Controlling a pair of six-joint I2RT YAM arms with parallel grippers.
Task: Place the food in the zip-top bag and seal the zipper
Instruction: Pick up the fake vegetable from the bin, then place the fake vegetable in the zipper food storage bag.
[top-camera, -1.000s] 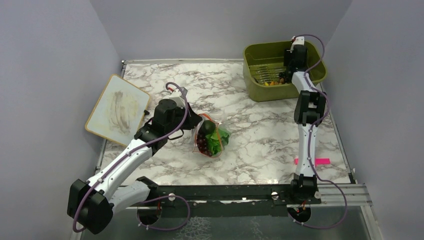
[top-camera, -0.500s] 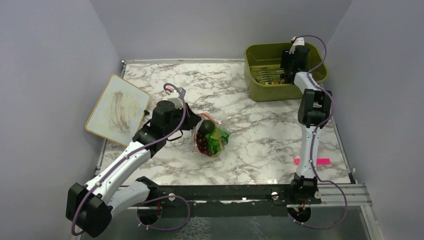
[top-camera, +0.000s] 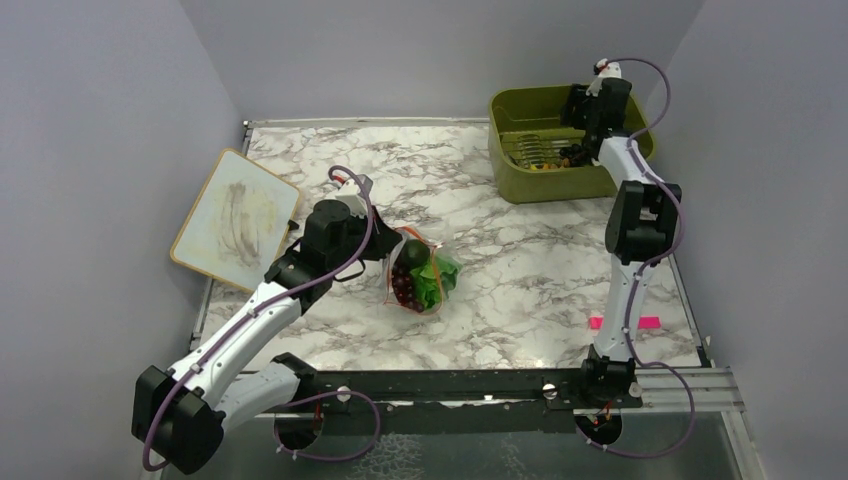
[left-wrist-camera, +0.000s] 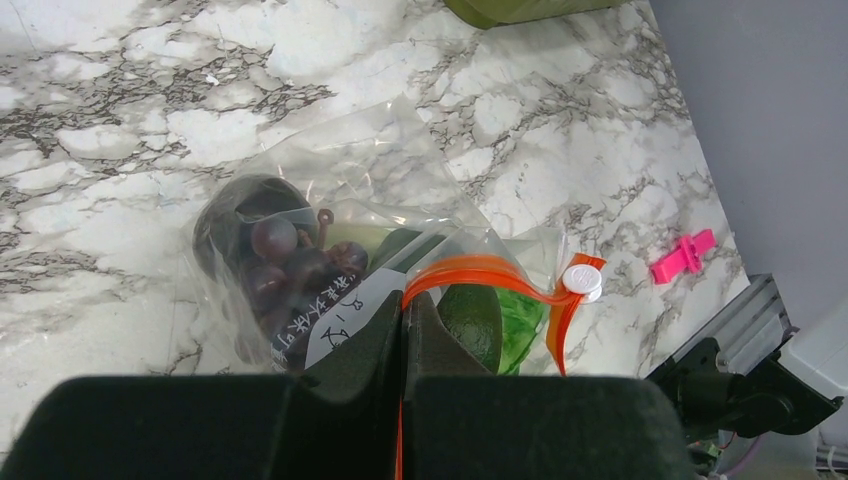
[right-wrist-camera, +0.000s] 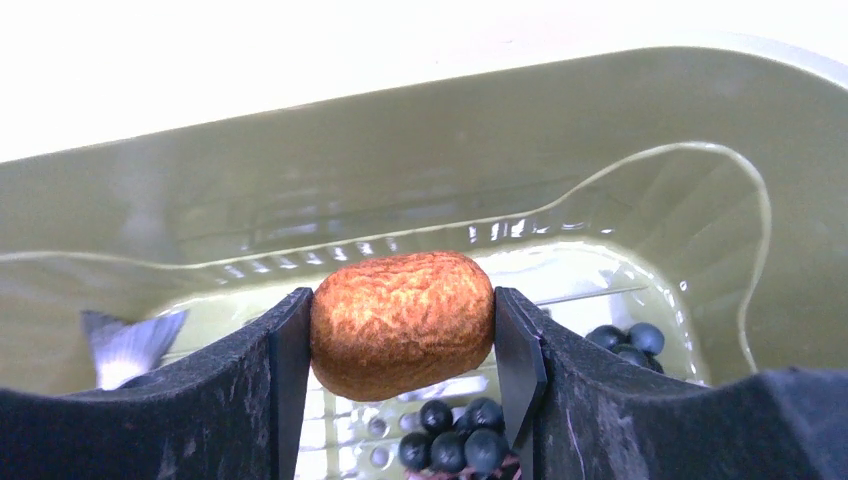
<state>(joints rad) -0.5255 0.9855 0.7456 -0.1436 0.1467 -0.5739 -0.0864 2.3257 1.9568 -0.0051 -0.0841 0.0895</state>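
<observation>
The zip-top bag (top-camera: 421, 279) lies mid-table with purple grapes (left-wrist-camera: 285, 265), a dark green piece (left-wrist-camera: 470, 320) and lettuce (left-wrist-camera: 522, 325) inside. My left gripper (left-wrist-camera: 403, 305) is shut on the orange-red zipper (left-wrist-camera: 480, 272) at the bag's mouth, beside the white slider (left-wrist-camera: 582, 280). My right gripper (right-wrist-camera: 402, 335) hangs inside the olive bin (top-camera: 520, 185), shut on an orange-brown oval food piece (right-wrist-camera: 402, 325). Below it lie dark berries (right-wrist-camera: 460, 435) and a grey fish tail (right-wrist-camera: 125, 345).
A smudged white board (top-camera: 235, 220) lies at the table's left edge. A small pink clip (top-camera: 623, 322) sits near the right arm's base. Grey walls close in the table on three sides.
The right arm has risen slightly over the bin, its gripper still shut on the orange-brown piece. The left arm and the bag have not moved.
</observation>
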